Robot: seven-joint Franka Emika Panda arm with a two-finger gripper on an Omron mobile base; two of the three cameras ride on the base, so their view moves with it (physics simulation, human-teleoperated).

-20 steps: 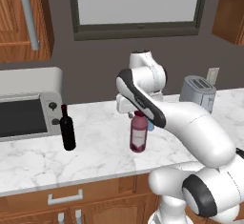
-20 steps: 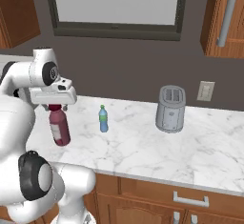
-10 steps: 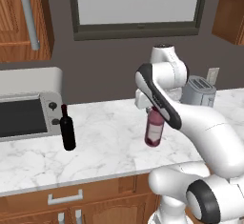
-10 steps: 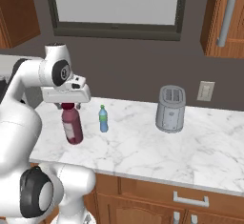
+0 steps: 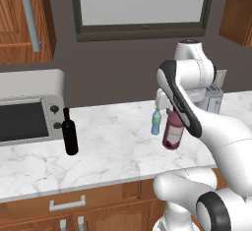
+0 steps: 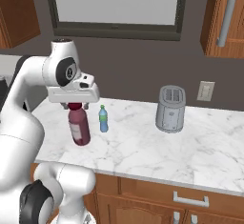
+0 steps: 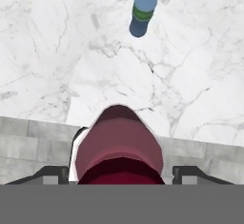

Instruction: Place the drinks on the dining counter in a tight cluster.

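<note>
Overhead, the gripper (image 6: pixel 77 106) clamps the juice bottle (image 6: pixel 79 127) by its neck, the cap showing between the fingers.

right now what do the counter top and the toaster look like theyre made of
Counter top: looks like polished white marble, judging by the grey veining; being rendered, it could equally be laminate. Toaster: seems brushed or satin metal, grey with a soft sheen and two dark slots on top.
</note>
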